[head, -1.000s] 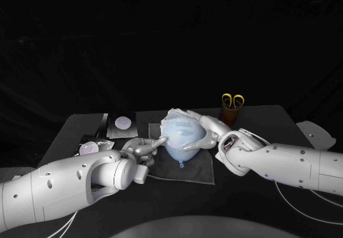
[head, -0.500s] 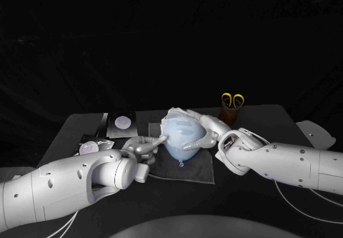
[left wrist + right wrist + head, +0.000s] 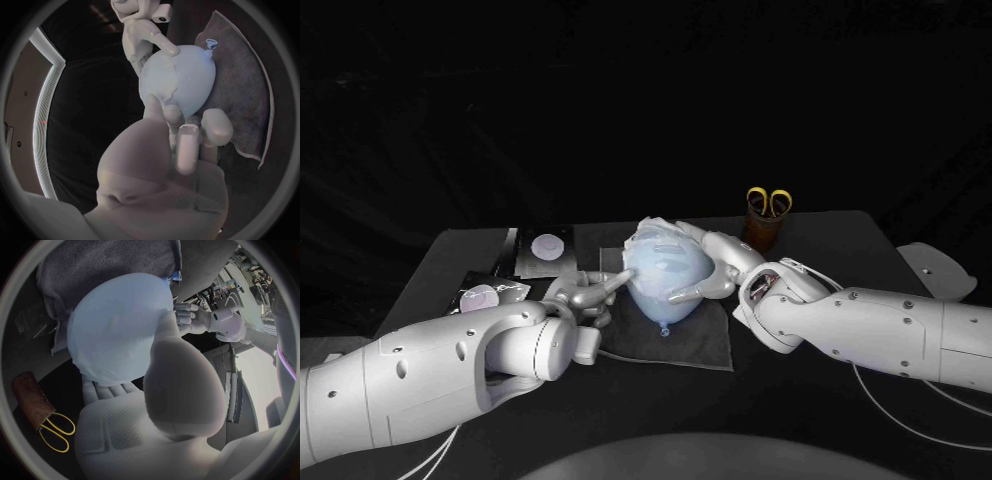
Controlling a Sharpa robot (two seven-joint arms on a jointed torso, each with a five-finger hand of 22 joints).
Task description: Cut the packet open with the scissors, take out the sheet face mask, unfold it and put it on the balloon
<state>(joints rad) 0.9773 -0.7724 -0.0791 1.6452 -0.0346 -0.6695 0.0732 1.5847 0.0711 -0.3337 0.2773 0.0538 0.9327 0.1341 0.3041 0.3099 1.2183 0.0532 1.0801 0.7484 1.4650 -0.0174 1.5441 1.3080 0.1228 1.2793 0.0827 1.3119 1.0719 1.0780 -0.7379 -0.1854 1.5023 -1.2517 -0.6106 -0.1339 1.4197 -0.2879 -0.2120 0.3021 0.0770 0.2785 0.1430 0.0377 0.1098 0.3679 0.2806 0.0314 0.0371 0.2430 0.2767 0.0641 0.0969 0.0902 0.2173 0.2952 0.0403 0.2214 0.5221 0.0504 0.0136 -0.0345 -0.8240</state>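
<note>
Head view: my left arm comes in low, and my left robot hand sits beside the balloon, one finger reaching out and touching its side. My right arm reaches in from the other side. My right robot hand cradles the balloon, fingers over its far end and one under its near flank. The balloon is held above a grey cloth in the middle of the surface, knot towards me. The sheet face mask is draped over its far end, pale and rumpled. Yellow-handled scissors stand in a brown holder behind my right robot hand. A dark packet lies well to the left.

Left wrist view: my left robot hand has one fingertip against the balloon and the other fingers bent in. I cannot tell whether it grips anything. The sheet face mask covers one side with a ragged edge. The right robot hand holds the balloon on the far side.

Right wrist view: my right robot hand cups the balloon from below. The sheet face mask clings smoothly to it. The left robot hand touches the balloon's far side.
</note>
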